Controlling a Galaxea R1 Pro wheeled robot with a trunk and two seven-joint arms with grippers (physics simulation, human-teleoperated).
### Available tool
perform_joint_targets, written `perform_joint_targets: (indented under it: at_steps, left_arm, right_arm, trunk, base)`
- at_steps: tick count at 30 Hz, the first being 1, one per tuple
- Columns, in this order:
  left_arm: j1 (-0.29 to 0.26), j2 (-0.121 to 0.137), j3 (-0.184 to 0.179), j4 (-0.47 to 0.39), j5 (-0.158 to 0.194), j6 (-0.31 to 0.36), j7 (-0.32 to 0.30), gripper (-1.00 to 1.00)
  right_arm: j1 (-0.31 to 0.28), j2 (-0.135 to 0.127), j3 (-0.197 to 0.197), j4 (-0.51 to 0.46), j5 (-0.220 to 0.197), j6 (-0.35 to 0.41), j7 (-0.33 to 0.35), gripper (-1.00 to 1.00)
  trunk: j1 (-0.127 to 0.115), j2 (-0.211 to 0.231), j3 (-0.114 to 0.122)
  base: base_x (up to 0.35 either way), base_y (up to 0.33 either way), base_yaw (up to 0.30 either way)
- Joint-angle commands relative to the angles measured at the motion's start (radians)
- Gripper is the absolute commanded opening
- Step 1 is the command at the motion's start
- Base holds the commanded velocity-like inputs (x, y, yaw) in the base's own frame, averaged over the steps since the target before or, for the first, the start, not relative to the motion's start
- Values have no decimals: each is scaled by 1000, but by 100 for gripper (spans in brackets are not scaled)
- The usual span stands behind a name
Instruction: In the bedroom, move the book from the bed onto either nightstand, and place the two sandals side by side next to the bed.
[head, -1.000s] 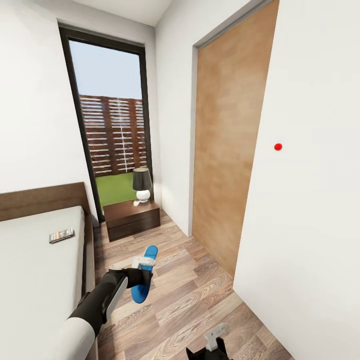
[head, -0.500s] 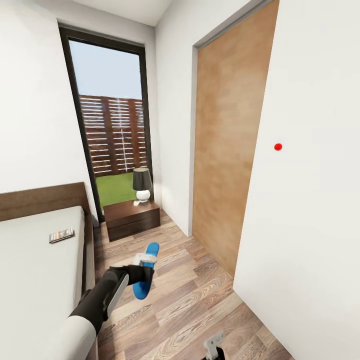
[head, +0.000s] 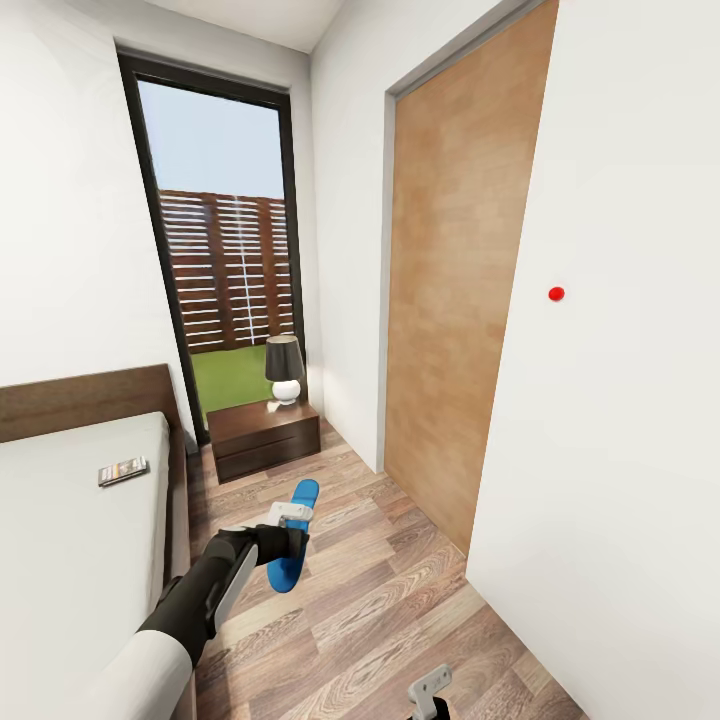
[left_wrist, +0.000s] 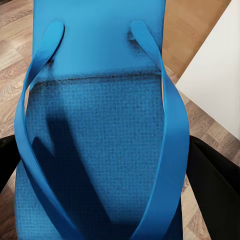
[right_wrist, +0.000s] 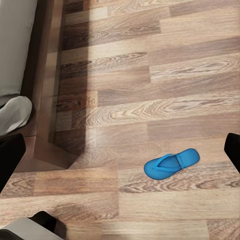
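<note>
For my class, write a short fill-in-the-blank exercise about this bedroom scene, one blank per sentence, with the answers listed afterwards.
1. The left gripper holds a sandal whose colour is ____.
2. The book lies on the ____.
3. A lamp with a dark shade stands on the ____.
4. In the right wrist view, the second sandal lies on the wooden ____.

Missing words: blue; bed; nightstand; floor
</note>
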Motion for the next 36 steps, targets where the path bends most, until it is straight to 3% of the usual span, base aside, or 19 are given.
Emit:
perform_joint_targets:
  at_steps: [1,15,26,36]
  left_arm:
    - [-1,0,0,-1,8,6,2,-100]
    - [-1,0,0,-1,8,6,1,-100]
    - [32,6,-30,-9,-4,0,23,-100]
    - [33,6,-32,-9,-4,-1,24,-100]
  right_arm:
    - [-1,0,0,-2,-1,6,2,100]
    - [-1,0,0,-2,-1,6,2,100]
    - [49,1,-38,0,-20,45,16,100]
    - [50,1,-39,1,-19,47,17,100]
  trunk:
    - [0,-2,-2]
    - [0,-2,-2]
    - [0,-2,-5]
    - [0,-2,-8]
  base:
    - [0,0,0]
    - [0,1,-1]
    - [0,23,-61]
    - [0,1,-186]
